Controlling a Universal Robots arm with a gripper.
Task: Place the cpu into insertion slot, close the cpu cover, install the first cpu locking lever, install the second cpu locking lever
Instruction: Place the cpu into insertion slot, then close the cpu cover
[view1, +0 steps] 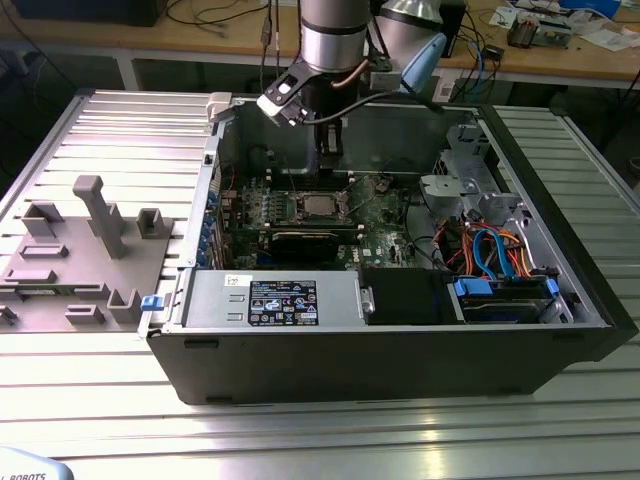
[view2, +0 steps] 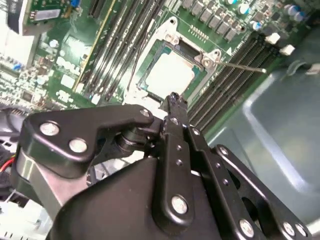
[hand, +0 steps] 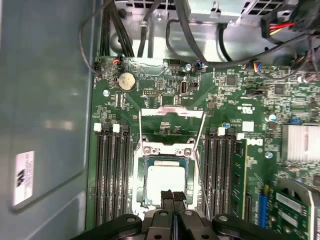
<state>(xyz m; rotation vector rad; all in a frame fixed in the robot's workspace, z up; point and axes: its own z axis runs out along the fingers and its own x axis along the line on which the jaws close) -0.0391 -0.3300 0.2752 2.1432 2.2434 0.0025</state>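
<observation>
A ribbed metal table (view1: 100, 400) bears an open computer case (view1: 420, 340). The cpu (hand: 165, 181) sits in the insertion slot (hand: 140, 175), with the cpu cover (hand: 172, 111) upright at the slot's hinge side. The gripper (hand: 172, 195), pinched together and empty, hovers over the cpu. Closing likely wants a gentle push on the cover's top bar, clear of the lever wires (hand: 201, 150)
</observation>
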